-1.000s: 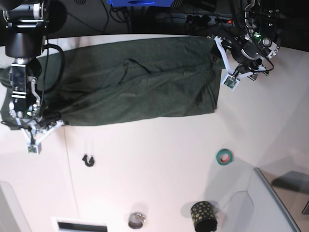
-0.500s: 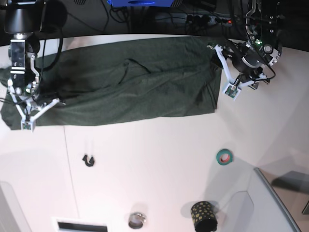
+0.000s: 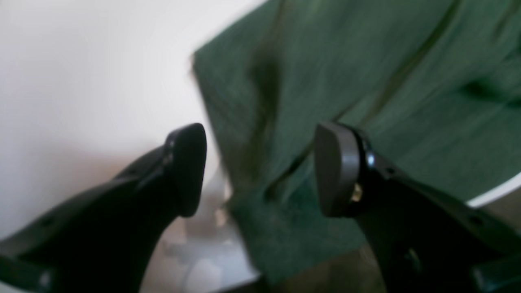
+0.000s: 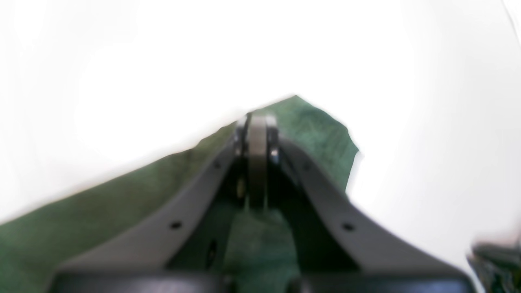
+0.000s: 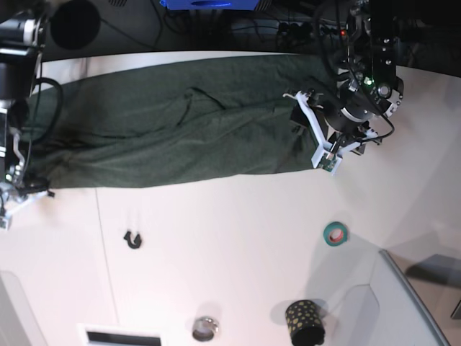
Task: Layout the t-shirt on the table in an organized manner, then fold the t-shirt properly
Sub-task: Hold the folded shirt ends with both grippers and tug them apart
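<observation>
Surface [image 5: 230,274]: white; t-shirt [image 5: 173,126] spread long, wrinkled.
Left fingers [image 3: 260,169]: open over hem.
Right fingers [image 4: 257,162]: shut, empty, over t-shirt.
Progress: I judge layout partial, folding undone.

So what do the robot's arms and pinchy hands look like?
Both arms are black, with loose black cables. The left gripper has curved black fingers ending in rounded dark pads. The right gripper has greyish fingers with small screw holes. Each has white brackets with a small green-and-white tag.

Both wrist views are blurred. The t-shirt [image 4: 321,134] corner beyond the right gripper [image 4: 257,162] is in plain view.
</observation>
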You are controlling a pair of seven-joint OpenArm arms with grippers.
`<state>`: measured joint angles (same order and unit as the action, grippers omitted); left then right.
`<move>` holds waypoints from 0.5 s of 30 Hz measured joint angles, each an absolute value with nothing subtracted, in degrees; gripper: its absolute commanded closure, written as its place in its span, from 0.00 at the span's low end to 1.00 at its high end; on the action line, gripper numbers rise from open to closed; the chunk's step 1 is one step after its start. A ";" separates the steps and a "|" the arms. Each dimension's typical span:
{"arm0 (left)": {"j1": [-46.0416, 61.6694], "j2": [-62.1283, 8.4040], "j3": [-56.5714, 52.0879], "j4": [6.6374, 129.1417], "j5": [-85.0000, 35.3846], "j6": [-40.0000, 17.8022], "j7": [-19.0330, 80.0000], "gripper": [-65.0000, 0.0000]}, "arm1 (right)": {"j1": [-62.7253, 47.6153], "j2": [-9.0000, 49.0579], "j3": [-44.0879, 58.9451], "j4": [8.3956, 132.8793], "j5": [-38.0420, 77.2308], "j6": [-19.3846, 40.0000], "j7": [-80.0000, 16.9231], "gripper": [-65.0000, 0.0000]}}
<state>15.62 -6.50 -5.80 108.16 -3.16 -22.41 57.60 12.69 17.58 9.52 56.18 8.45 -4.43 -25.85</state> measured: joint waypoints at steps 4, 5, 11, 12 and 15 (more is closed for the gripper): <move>15.07 -6.22 -5.91 102.00 -2.87 -22.37 57.17 0.94 | 17.85 16.80 7.86 40.95 8.88 -1.96 -20.49 1.00; 15.27 -6.31 -5.96 100.36 -2.74 -22.37 55.75 1.00 | 18.00 16.43 7.84 39.44 8.95 -2.02 -18.65 1.00; 15.09 -6.83 -6.39 88.79 -3.03 -22.24 48.75 1.00 | 18.65 19.44 8.08 35.81 8.80 -2.55 -17.30 1.00; 15.25 -7.05 -6.44 87.99 -3.46 -22.35 47.27 1.00 | 18.48 19.70 8.14 35.70 8.78 -2.57 -17.26 1.00; 14.57 -7.81 -6.44 86.98 -3.95 -22.52 47.07 1.00 | 18.52 19.88 8.14 35.66 8.80 -2.55 -17.34 1.00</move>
